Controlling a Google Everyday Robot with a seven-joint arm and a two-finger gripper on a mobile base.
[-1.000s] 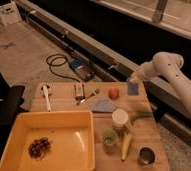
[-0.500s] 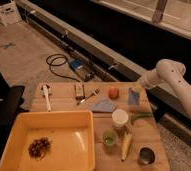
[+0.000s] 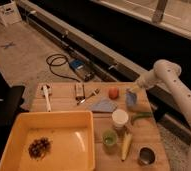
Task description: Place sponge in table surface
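Observation:
The small blue sponge (image 3: 131,99) stands on edge at the back right of the wooden plank table surface (image 3: 63,101), low over it or just touching it. My gripper (image 3: 133,92) is at the end of the white arm (image 3: 165,75), which comes in from the right. It is just over the sponge and is opening to let go of it. The sponge is just right of a red-orange round item (image 3: 113,93) and the flat grey-blue cloth (image 3: 103,105).
A big yellow tray (image 3: 84,119) with dark bits fills the front left. A white cup (image 3: 120,118), green cup (image 3: 109,138), long yellow item (image 3: 126,145), green item (image 3: 141,116) and metal can (image 3: 146,156) stand front right. Utensils (image 3: 88,96) and a white tool (image 3: 46,97) lie at the back.
The arm has lowered, bringing the sponge down from above the table's back right to the tabletop. Nothing else moved.

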